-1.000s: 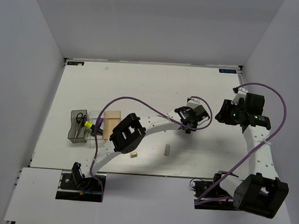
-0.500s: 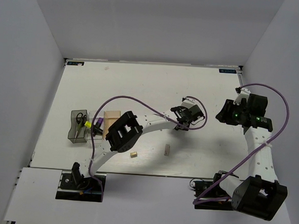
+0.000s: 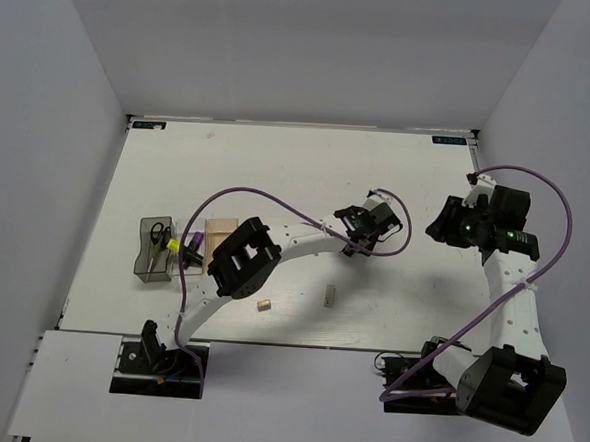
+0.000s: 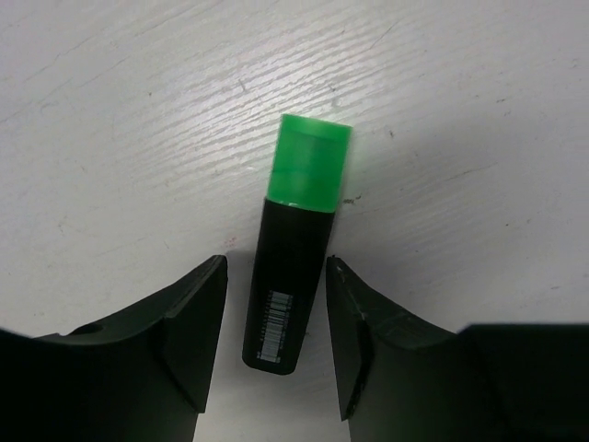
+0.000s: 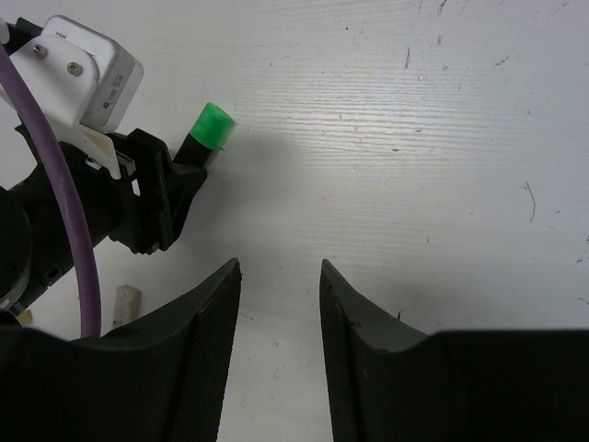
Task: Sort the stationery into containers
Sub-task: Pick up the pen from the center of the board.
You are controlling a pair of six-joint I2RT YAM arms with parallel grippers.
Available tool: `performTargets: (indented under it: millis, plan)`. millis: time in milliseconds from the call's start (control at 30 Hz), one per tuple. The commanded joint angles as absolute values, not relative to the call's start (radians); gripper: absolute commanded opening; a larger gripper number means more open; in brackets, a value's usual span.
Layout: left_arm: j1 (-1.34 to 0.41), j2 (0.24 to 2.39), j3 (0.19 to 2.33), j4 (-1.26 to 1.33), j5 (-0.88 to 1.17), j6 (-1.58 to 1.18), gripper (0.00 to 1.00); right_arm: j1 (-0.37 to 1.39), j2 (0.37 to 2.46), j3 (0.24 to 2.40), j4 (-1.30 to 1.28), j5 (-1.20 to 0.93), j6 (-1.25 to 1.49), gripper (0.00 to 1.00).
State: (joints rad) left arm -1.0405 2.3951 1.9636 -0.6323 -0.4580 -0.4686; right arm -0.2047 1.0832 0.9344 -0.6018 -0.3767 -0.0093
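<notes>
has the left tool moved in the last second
Yes, slightly: in the top view the left tool has shifted up and left in the frame, away from the grey bar, which stayed put.

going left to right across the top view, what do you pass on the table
smoky dark box → yellow-capped marker → purple-capped marker → wooden box → tan block → grey bar → left end effector → right end effector

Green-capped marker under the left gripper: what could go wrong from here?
The left gripper is open around the green-capped marker, near its middle, just below the cap. The marker lies slightly slanted between the fingers, so closing could twist or push it aside rather than seize it.
</notes>
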Motion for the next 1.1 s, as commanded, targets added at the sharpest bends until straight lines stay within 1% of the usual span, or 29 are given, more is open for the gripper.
performTargets:
  millis: [0,200,267,300,467,533,600,633,767,933,1033,1067]
  plan:
    - [-1.026,2.462,1.893,-0.71,-0.376,-0.414,0.57,-0.213,1.069,0.931,-0.58,-0.396,-0.006,0.44]
    - [-1.029,2.467,1.85,-0.718,-0.319,-0.425,0.42,-0.221,1.069,0.93,-0.581,-0.4,-0.005,0.44]
    - [-1.028,2.464,1.839,-0.722,-0.31,-0.425,0.36,-0.221,1.071,0.93,-0.581,-0.405,-0.006,0.44]
    - [-1.031,2.454,1.816,-0.723,-0.308,-0.423,0.28,-0.222,1.071,0.93,-0.58,-0.406,-0.006,0.44]
    - [-1.023,2.372,1.712,-0.698,-0.337,-0.419,0.03,-0.227,1.068,0.927,-0.581,-0.417,-0.006,0.44]
    - [-1.019,2.295,1.671,-0.678,-0.348,-0.42,0.02,-0.229,1.069,0.928,-0.581,-0.426,-0.006,0.54]
    - [-1.011,2.254,1.623,-0.634,-0.36,-0.396,0.0,-0.229,1.071,0.928,-0.583,-0.431,-0.006,0.58]
    - [-1.012,2.193,1.596,-0.634,-0.37,-0.391,0.0,-0.229,1.071,0.927,-0.581,-0.431,-0.006,0.58]
    - [-1.009,2.089,1.513,-0.615,-0.411,-0.364,0.0,-0.23,1.069,0.927,-0.581,-0.442,-0.006,0.58]
    - [-0.993,1.906,1.413,-0.572,-0.425,-0.348,0.0,-0.229,1.072,0.922,-0.58,-0.454,-0.006,0.6]
    - [-0.985,1.858,1.37,-0.557,-0.437,-0.351,0.0,-0.229,1.072,0.922,-0.58,-0.457,-0.006,0.6]
    - [-0.985,1.812,1.347,-0.552,-0.439,-0.35,0.0,-0.229,1.074,0.923,-0.578,-0.459,-0.006,0.6]
